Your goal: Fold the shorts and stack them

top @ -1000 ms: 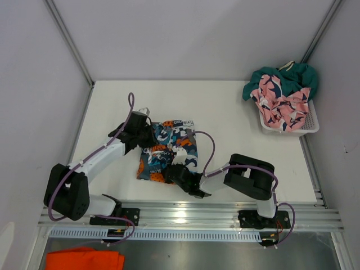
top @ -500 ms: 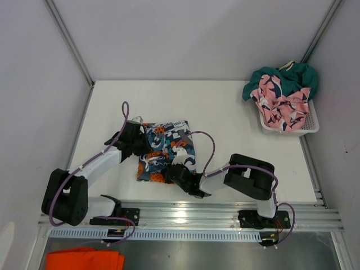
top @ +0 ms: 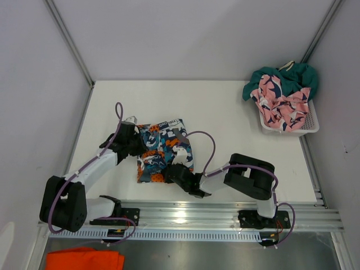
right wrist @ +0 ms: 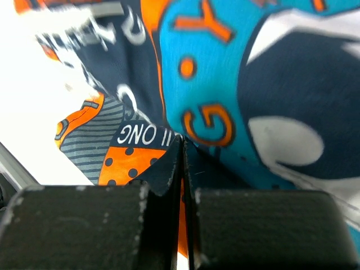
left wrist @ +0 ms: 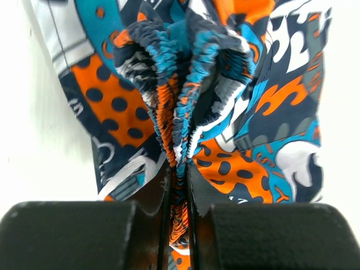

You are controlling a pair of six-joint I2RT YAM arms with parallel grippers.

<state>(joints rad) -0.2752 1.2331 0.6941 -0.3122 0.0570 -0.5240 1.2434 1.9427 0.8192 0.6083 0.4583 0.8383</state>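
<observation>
Printed shorts (top: pixel 165 151) mid-fold on the desk (top: pixel 225 112)
They lay well apart from the basket (top: pixel 308 128). The left gripper (left wrist: pixel 179 185) was clamped on their gathered waistband and the right gripper (right wrist: pixel 181 147) on their near hem. A neat fold would likely need both edges carried level.

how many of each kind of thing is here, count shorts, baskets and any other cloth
shorts: 3 (graphic print shorts, pink shark shorts, teal shorts)
white mesh basket: 1
orange cloth: 1
total: 5
</observation>
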